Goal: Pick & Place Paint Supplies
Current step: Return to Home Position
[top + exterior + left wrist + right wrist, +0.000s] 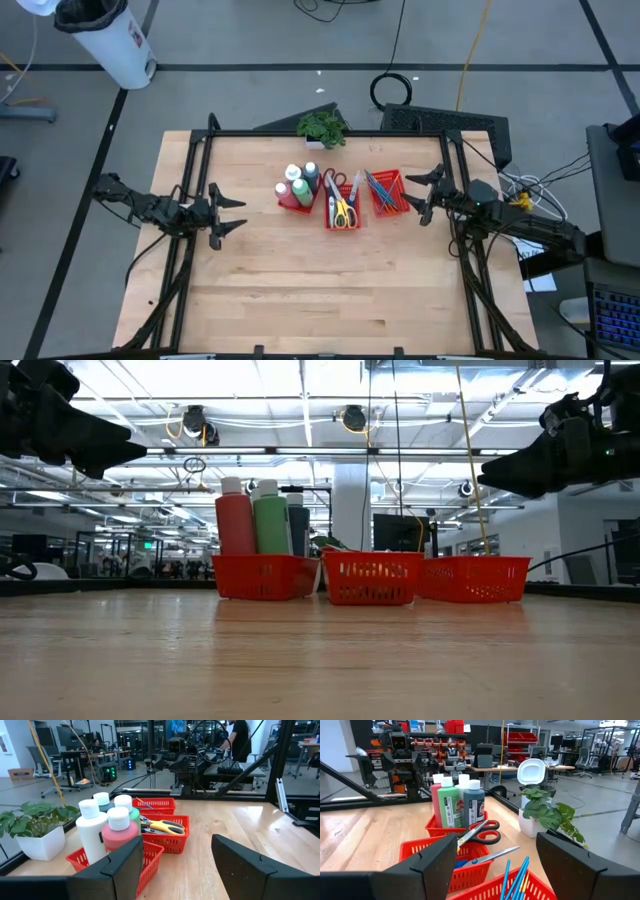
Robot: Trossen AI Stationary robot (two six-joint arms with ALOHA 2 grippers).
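**Handling the Sorted Paint Supplies: Grip Notes and Blind Spots**

All places here are given from the potted plant (321,128). Three red trays (370,588) stand in a row just in front of it. The paint bottles (298,185) are on the left arm's side, the scissors (340,207) almost straight in front, and the brushes (383,190) on the right arm's side.

The left gripper (236,213) hangs well apart from the plant, with its jaws partly open and nothing between them. The right gripper (416,195) is nearer to the plant, beside the brush tray, also partly open and empty.

The bottles look rigid, smooth and the heaviest, so I would hold them around the body, below the cap. The scissors are stiff with slippery blades, so the handles or the pivot seem safer. The brushes are probably very light and roll easily, so mid-shaft is best.

In the low view the tray walls hide the scissors and brushes. The brushes overlap, so I cannot count them, and the front bottles partly cover the dark one.
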